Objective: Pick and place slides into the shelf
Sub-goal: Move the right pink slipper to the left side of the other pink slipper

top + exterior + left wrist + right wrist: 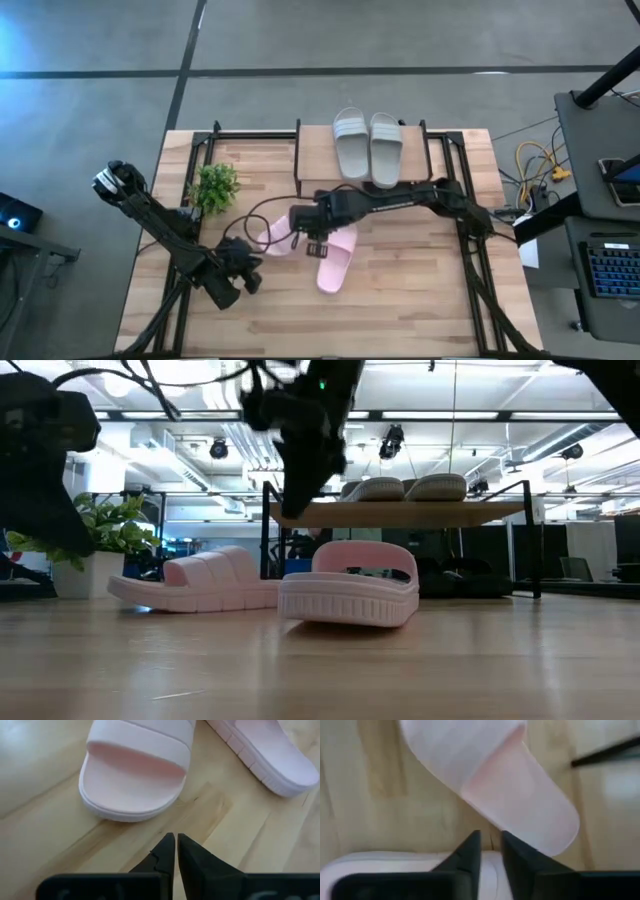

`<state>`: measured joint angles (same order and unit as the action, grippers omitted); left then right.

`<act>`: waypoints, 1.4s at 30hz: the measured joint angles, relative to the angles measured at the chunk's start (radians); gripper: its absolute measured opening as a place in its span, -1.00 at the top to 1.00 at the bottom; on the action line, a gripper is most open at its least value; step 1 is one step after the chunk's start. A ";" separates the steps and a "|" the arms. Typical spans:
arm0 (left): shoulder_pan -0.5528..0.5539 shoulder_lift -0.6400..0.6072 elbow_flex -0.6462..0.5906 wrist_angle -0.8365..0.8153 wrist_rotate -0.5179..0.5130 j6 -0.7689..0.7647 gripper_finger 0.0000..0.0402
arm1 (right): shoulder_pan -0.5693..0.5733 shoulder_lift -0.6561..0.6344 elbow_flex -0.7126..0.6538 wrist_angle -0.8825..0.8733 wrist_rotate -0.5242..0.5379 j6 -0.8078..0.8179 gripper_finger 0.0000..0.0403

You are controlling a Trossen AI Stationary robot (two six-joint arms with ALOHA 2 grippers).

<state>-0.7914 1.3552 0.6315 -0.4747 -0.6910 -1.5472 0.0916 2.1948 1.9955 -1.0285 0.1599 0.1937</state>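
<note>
Two pale pink slides (272, 238) (338, 258) lie sole-down side by side in the middle of the table. Two light grey slides (352, 143) (386, 145) rest on the plank top of the shelf (400, 513) at the far edge. My right gripper (491, 840) hangs above the pink pair (350, 595), pointing steeply down. Its fingers stand a narrow gap apart with nothing between them. My left gripper (176, 840) is shut, low over the wood just short of the left pink slide's open end (132, 775).
A small green plant (213, 187) in a white pot stands at the table's far left, beside the shelf. Black frame rails run along the left and right table edges. Bare wood stretches along the near side of the table.
</note>
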 joint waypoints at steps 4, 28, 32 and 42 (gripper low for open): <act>0.000 0.007 0.000 0.004 0.001 -0.093 0.97 | -0.024 0.000 -0.061 0.041 -0.020 0.038 0.91; 0.028 0.231 0.001 0.176 0.019 -0.123 0.97 | -0.027 0.001 -0.271 0.359 -0.002 0.085 0.94; 0.054 0.225 -0.001 0.177 -0.018 -0.122 0.97 | -0.027 0.000 -0.312 0.379 -0.042 0.083 0.94; 0.123 0.226 -0.001 0.174 -0.018 -0.041 0.97 | 0.009 0.001 -0.333 0.389 -0.222 0.077 0.94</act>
<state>-0.6679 1.5814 0.6308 -0.3004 -0.7086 -1.5880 0.1003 2.1962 1.6628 -0.6391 -0.0626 0.2704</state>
